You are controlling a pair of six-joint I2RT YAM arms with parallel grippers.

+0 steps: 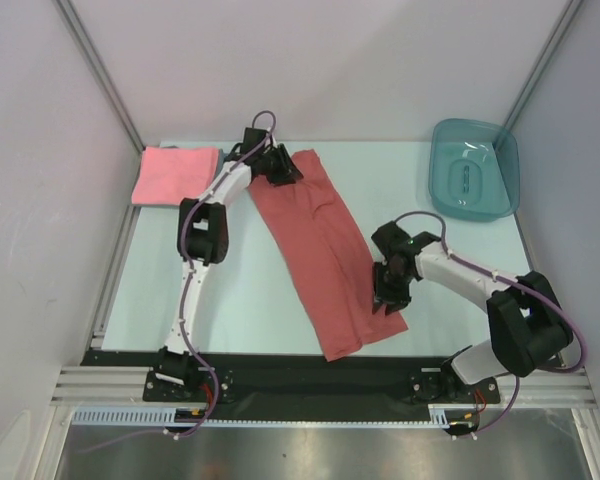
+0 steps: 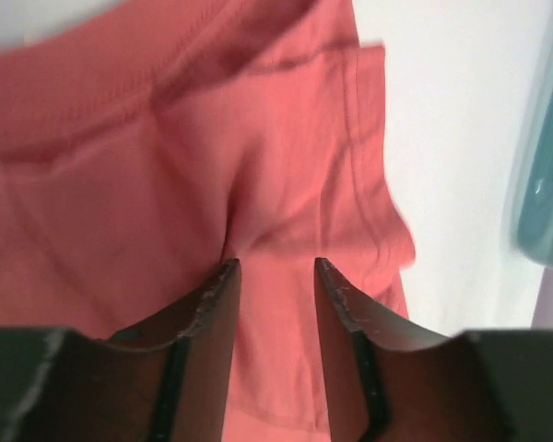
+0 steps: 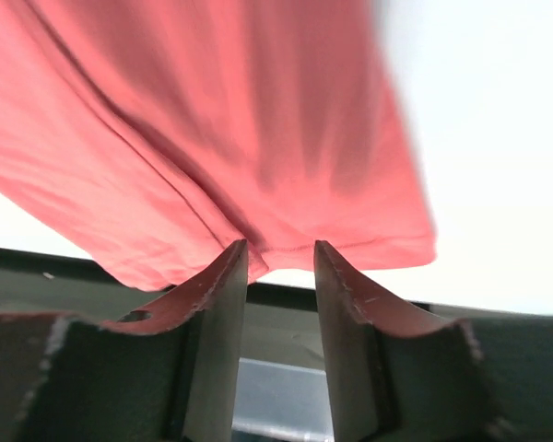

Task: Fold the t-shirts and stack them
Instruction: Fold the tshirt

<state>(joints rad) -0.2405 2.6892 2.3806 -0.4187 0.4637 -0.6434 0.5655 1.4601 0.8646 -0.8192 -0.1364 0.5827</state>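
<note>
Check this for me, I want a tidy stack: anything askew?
Yes: the red shirt lies as a long strip slanted across the table, near end at the front edge, while the pink shirt sits folded square, far left.

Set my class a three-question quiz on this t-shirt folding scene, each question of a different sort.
1. True or false: the pink t-shirt lies folded at the far left corner of the table.
2. The left gripper and the right gripper both grip: A the red t-shirt, B the pink t-shirt, C nothing.
3. Fill in: the teal tub stands at the far ___ corner.
Key: 1 true; 2 C; 3 right.
</note>
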